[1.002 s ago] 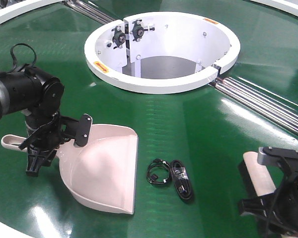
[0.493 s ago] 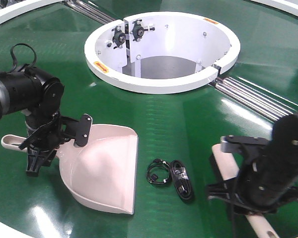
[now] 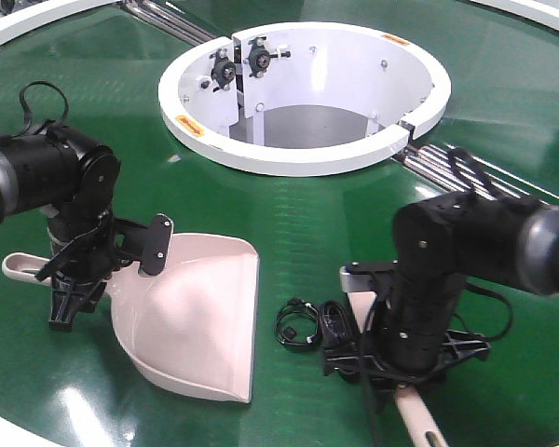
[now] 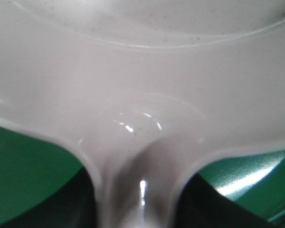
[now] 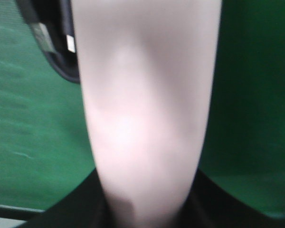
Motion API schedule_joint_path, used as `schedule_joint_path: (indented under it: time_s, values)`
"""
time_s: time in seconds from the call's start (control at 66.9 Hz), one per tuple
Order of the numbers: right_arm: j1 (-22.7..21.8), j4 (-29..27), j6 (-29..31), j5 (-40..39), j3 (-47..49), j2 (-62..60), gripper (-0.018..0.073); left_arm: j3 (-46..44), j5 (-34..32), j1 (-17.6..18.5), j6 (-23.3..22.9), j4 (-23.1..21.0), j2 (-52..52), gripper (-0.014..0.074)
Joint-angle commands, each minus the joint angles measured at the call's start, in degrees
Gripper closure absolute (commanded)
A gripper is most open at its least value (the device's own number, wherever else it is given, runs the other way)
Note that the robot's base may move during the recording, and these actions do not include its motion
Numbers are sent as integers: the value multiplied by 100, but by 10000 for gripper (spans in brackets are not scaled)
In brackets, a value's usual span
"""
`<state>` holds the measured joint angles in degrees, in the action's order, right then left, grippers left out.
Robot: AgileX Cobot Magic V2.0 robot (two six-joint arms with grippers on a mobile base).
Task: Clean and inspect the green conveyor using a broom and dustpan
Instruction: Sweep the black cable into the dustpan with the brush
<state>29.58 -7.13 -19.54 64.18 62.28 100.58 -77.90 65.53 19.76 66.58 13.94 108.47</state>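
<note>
A broad glossy green conveyor point(image 3: 307, 214) fills the front view, with a white ring-shaped housing point(image 3: 298, 156) set into it at the upper centre of the frame. At the lower left, the pale pink-beige dustpan point(image 3: 200, 326) lies on the belt with its wide lip toward the bottom centre and its handle reaching to the left edge. The black left gripper point(image 3: 73, 284) is clamped around that handle. The left wrist view shows the handle passing between the dark fingers, with the pan spreading across the top of the frame. At the lower right, the black right gripper point(image 3: 396, 363) grasps the beige broom point(image 3: 415, 421). The broom's handle end sticks out toward the bottom edge, and the bristles are hidden behind the arm. In the right wrist view the pale handle fills the centre of the frame. A small bundle of black cable point(image 3: 303, 328) lies on the belt between the dustpan and the broom, just beside the right gripper
</note>
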Motion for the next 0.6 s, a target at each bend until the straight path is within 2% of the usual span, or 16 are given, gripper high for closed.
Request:
schedule_joint_path:
  time_s: [0.0,0.164,0.419,0.583]
  values:
    - [156,-157,28,117,440,3,563,-145,134,55,73,44,-255,603]
    - [450,-491,76,193,1060,434,563,-145,134,55,73,44,-255,603]
    - [832,-1478,442,436,2324,1263,563,-145,134,55,73,44,-255,603]
    - [1112,-1592,466,560,3240,1645,563,-145,134,55,73,44,-255,603]
